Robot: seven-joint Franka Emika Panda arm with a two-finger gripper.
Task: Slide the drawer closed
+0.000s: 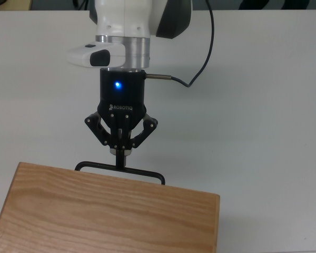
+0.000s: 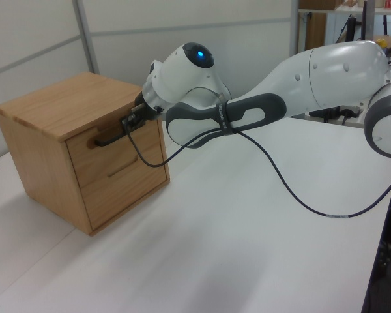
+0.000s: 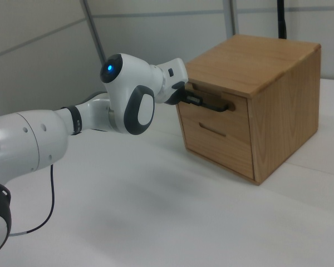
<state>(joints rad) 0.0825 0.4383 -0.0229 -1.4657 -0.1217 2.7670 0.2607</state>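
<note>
two black fingers point(image 1: 120, 151) of the gripper point(image 1: 121, 153) are pinched together at their tips, right against the thin black handle point(image 1: 120, 170) of the drawer point(image 2: 115, 149). seen from the top view, the tips meet the bar close to its middle, with nothing clamped between them; they just press on it. above the fingers sits the dark gripper body with a small blue light point(image 1: 116, 84), and above that the white and silver wrist with a grey-and-white box sticking out toward the top view's left.

the drawer itself sits fully in, its front panel level with the face of the wooden cabinet point(image 2: 58, 104). in the left view and the right view it is the upper of two fronts, just under the cabinet's broad grained top, and only the handle stands proud of the face. from the top view the drawer box is hidden under that top, with just the bar poking out beyond the edge.

a black cable point(image 1: 204, 51) loops away from the wrist and trails along the white arm point(image 2: 326, 65), which stretches off to the left view's right. the cabinet stands on a plain white table point(image 2: 247, 248), with pale wall panels behind it.
</note>
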